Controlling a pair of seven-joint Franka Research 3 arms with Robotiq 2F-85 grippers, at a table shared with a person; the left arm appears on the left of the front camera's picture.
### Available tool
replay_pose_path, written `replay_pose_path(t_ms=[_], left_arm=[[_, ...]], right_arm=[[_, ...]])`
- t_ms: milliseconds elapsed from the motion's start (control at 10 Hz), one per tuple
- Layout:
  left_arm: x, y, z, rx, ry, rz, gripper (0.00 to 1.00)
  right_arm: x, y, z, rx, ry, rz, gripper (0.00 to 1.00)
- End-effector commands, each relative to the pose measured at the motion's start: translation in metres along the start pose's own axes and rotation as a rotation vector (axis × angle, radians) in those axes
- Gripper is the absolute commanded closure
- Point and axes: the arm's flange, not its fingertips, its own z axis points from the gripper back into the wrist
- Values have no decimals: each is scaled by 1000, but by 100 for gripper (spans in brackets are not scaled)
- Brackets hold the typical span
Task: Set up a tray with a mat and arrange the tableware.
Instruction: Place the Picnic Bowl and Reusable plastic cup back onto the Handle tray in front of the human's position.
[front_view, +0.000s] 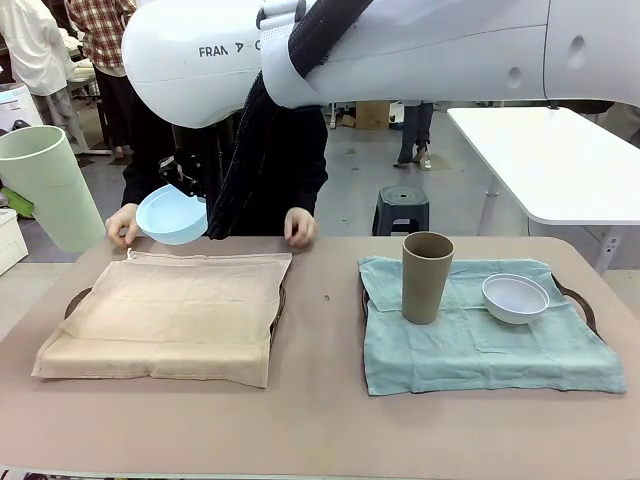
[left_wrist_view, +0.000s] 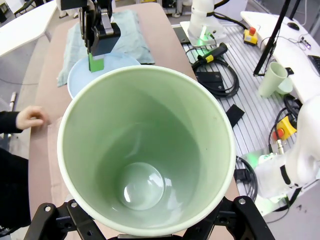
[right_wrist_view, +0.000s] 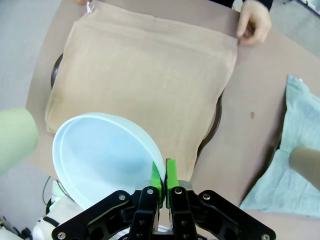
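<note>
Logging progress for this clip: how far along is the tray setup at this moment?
Done: the teal mat carries the tan tumbler and white bowl. In hand: the right gripper pinches the light blue bowl over the beige mat, the left gripper holds the pale green tumbler, and the person's hands hold that mat's far edge. Left: placing both.

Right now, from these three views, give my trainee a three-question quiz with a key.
1. True or false: the right gripper is shut on the rim of the light blue bowl.
2. What stands on the teal mat? A) tan tumbler and white bowl; B) two bowls; C) nothing.
3. Fill in: the left gripper holds the ____ tumbler.

Key: 1 true; 2 A; 3 pale green.
</note>
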Motion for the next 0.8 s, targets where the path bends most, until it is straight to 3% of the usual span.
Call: replay_pose_path(t_ms=[0,400,500,700], left_arm=[[2,-1,2,-1,10,-15,100],[2,-1,2,-1,10,-15,100],[0,0,0,0,0,0,15],[-31,17,-21,43,30,-54,15]], right_arm=[[5,3,2,14,2,6,100],[5,3,2,14,2,6,100],[0,0,0,0,0,0,95],[16,-15,-35,24,33,-6,95]])
